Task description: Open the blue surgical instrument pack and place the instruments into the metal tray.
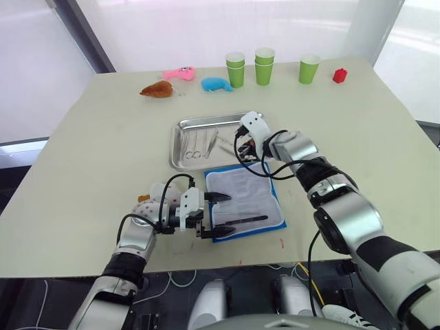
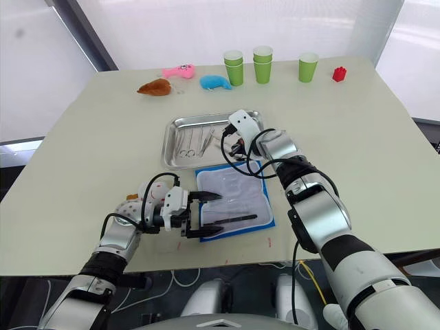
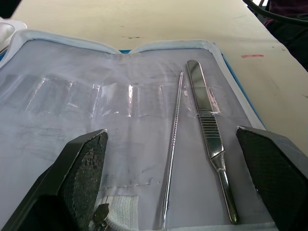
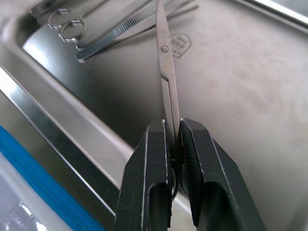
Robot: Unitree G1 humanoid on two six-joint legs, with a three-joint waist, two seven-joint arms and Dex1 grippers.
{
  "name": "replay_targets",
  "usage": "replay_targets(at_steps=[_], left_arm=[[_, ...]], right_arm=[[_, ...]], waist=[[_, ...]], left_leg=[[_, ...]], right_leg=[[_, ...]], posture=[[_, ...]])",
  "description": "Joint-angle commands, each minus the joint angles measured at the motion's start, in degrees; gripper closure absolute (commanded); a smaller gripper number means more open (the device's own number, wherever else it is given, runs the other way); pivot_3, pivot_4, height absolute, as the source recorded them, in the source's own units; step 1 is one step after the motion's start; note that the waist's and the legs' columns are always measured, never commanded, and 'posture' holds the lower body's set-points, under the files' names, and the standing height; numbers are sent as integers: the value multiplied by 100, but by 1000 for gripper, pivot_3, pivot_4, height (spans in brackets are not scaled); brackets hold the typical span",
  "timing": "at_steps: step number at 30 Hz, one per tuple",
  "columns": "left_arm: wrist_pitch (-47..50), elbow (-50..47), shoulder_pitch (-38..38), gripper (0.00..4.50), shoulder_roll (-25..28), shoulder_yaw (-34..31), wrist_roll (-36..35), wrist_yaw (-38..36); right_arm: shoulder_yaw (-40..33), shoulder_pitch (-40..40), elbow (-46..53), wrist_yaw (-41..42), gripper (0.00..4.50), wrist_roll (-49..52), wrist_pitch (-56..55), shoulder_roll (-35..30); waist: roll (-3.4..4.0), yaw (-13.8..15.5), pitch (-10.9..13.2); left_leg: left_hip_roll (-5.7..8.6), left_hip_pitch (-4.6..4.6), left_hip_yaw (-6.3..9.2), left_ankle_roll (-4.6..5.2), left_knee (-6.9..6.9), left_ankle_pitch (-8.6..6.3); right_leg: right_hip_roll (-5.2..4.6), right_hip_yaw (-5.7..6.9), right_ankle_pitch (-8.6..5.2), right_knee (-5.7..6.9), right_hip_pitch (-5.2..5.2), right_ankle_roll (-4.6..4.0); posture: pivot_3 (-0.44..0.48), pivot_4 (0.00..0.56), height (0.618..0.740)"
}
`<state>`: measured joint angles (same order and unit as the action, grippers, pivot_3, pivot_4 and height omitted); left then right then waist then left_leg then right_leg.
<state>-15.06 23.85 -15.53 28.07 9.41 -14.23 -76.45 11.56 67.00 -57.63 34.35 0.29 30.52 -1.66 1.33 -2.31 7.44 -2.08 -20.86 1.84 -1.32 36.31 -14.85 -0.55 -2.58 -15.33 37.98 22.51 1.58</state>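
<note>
The scissors' ring handles were hidden between the right hand's closed fingers. The instruments in the tray were too small to distinguish.

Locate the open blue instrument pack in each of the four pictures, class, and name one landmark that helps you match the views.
Left eye view: the blue surgical instrument pack lies open, just nearer the robot than the metal tray.
Right eye view: the same, low centre.
Left wrist view: its pale lining spreads past the fingers.
Right wrist view: a blue strip at one corner.
Shared landmark: the tray's rim beside the pack.
</note>
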Motion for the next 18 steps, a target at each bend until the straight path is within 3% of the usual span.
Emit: replay_targets(at_steps=[1,18], left_arm=[[370,607,500,0,-79,490,510,81],[383,584,507,0,-23,461,493,77]], right_arm=[[-181,324,-311,-101,4309,-7,-278,148],[-583,763,-1377,-581,4309,-193,-791,444]], waist=[[0,-2,0],[0,-8,0]], left_leg=[[0,0,0,0,0,0],[-1,-1,0,2,-2,-1]], right_leg=[[0,0,0,0,0,0],[1,-1,0,0,1,-1]], posture=[[0,150,740],[0,150,740]])
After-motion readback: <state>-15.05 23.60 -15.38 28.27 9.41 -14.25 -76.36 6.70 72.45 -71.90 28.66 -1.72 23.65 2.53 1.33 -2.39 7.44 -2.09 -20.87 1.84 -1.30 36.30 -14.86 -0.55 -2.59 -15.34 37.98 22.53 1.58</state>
